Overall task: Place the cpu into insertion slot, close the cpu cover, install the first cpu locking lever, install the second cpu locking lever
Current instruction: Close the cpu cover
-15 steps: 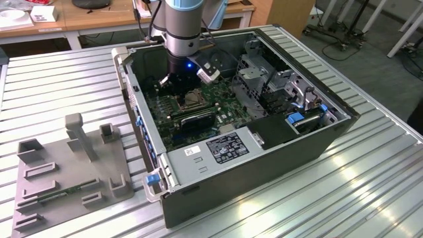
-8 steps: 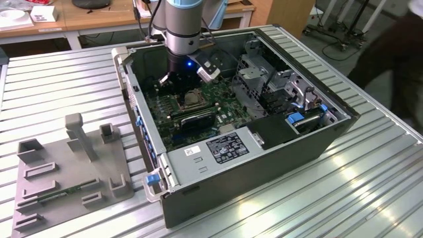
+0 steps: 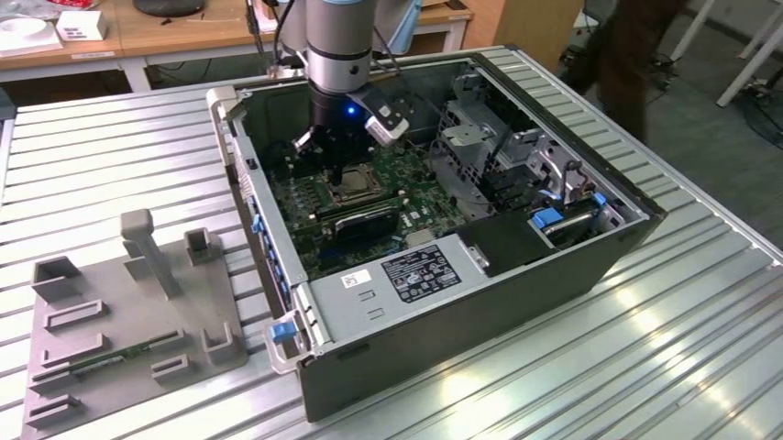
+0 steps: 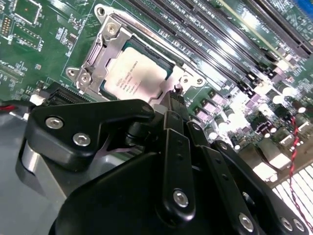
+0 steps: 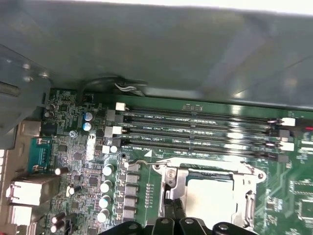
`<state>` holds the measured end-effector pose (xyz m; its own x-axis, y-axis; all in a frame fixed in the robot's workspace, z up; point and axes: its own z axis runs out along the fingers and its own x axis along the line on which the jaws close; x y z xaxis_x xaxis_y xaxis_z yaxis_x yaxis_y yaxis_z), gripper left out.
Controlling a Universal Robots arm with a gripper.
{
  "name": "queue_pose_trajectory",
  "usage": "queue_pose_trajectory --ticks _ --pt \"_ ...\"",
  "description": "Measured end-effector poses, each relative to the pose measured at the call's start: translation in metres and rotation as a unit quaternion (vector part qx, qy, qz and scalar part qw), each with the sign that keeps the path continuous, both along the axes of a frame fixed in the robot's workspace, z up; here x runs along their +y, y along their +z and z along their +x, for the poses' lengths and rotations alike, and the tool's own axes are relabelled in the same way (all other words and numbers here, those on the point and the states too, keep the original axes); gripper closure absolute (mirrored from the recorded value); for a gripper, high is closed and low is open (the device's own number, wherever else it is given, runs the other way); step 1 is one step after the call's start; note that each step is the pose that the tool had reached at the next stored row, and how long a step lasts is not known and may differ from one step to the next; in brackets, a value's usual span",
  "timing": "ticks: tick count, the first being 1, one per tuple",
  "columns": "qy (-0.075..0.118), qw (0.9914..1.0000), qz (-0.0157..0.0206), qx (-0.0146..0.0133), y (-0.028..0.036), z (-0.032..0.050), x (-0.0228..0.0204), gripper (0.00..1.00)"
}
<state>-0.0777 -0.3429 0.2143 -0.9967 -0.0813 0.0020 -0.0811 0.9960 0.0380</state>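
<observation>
1. In the upper middle of the exterior view, the arm drops straight into the open case [image 3: 490, 312]. Its gripper [image 3: 333, 170] is right down at the slot [image 3: 347, 187] on the green board [image 3: 410, 165].
2. In the second wrist view the gripper [image 4: 177, 94] looks fully closed, with the black fingers [image 4: 176, 142] squeezed into one narrow tip. That tip sits at the edge of the cover [image 4: 100, 51], by one corner. Honestly can't tell if it's pinching anything or just touching metal there.
3. The cpu [image 4: 134, 73] is already in the slot, lying flat with its silvery top showing through the cover's cut-out.
4. The cover is down flat around the cpu, framing it on all sides in both wrist views.
5. In the first wrist view a thin wire lever [image 5: 195, 160] runs along the cover's edge, between it and the long black memory slots [image 5: 195, 128]. One end is hooked. Can't say if it's latched.
6. On the exterior view's left, close beside the case, a grey holder tray [image 3: 123, 312] sits on the ribbed metal table [image 3: 123, 156].
</observation>
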Motion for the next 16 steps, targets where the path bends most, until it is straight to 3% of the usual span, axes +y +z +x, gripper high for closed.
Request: queue_pose_trajectory --ticks 4,10,16 --pt "0.0 1.0 0.0 0.0 0.0067 0.0 0.0 0.89" --pt "0.0 1.0 -0.0001 0.0001 0.0073 0.0009 0.0 0.89" --pt "0.0 1.0 0.0 0.0 0.0072 0.0111 -0.0004 0.89"
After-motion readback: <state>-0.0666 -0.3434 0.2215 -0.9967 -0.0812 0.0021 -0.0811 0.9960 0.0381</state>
